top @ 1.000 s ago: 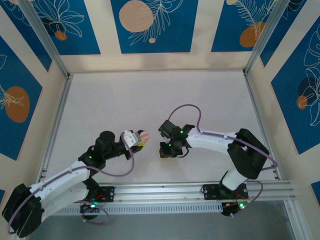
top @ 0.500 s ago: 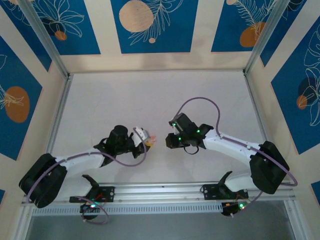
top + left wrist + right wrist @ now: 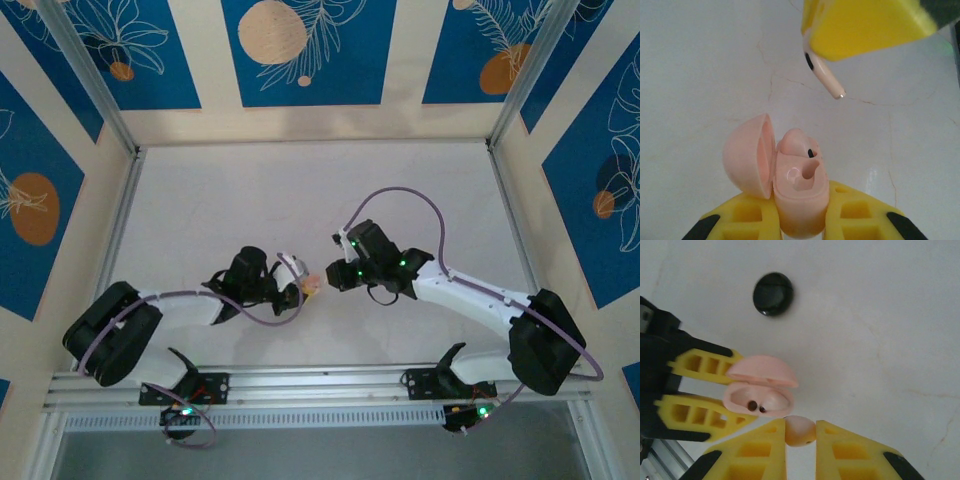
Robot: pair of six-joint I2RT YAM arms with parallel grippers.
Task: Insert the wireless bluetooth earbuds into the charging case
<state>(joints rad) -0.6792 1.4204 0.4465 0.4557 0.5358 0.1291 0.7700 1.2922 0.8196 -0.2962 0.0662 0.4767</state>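
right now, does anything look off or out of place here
Nothing stands out. The left gripper holds the pink case open, one earbud seated; the right gripper holds the second earbud. A closed black case lies apart.

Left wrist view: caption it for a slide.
Left end effector grips open pink charging case, one earbud seated; right end effector holds second earbud close by.

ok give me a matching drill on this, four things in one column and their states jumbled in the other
1 pink case
2 black case
3 pink earbud with bare stem
4 pink earbud with hidden stem

a lying alone on the table
b pinched in the right gripper
c held open in the left gripper
d sitting in its socket

Pairs: 1-c, 2-a, 3-b, 4-d
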